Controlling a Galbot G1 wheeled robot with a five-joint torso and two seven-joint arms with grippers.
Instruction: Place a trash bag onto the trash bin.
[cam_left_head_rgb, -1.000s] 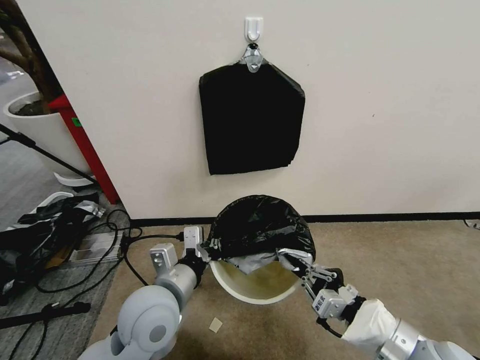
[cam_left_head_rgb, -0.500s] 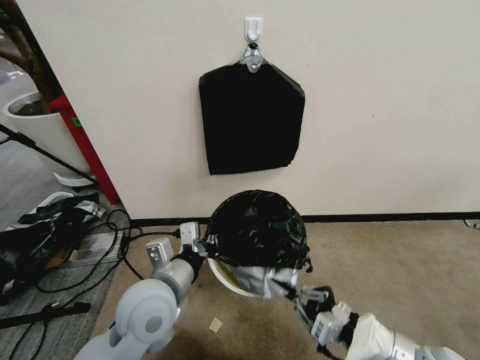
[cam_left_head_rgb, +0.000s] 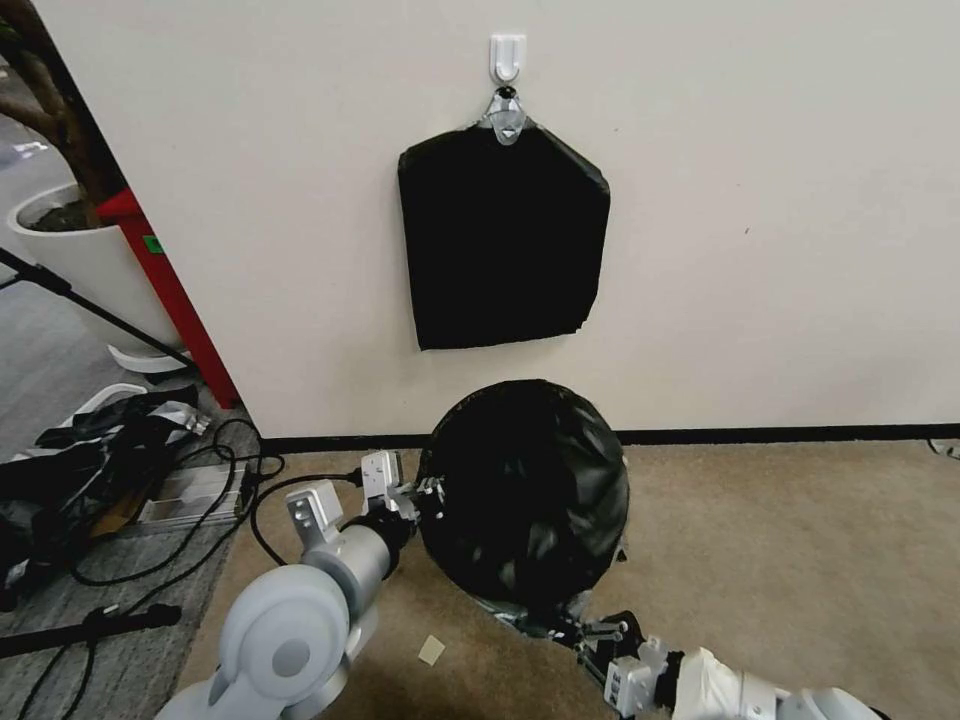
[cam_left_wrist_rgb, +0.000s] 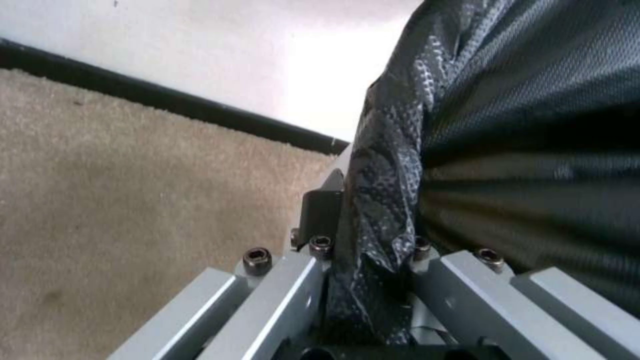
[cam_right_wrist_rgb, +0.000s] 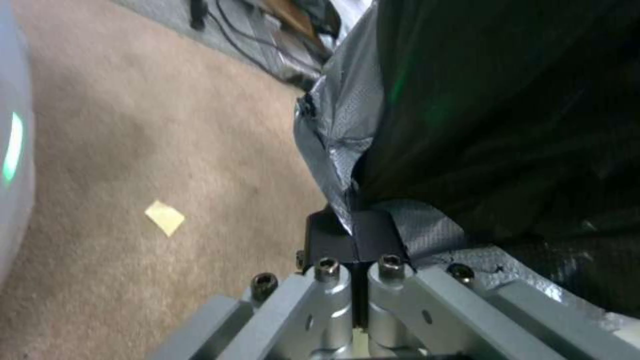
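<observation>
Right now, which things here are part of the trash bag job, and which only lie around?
Part of the job:
- trash bag, stretched over the bin
- left gripper, shut on the bag's edge
- right gripper, shut on its taped rim

Lying around:
- black pack on the wall hook
- cables
- planter
- paper scrap

The left gripper (cam_left_head_rgb: 432, 492) is held forward, jaws clamped. The right gripper (cam_left_head_rgb: 572, 632) is kept low, apparently clamped too.
</observation>
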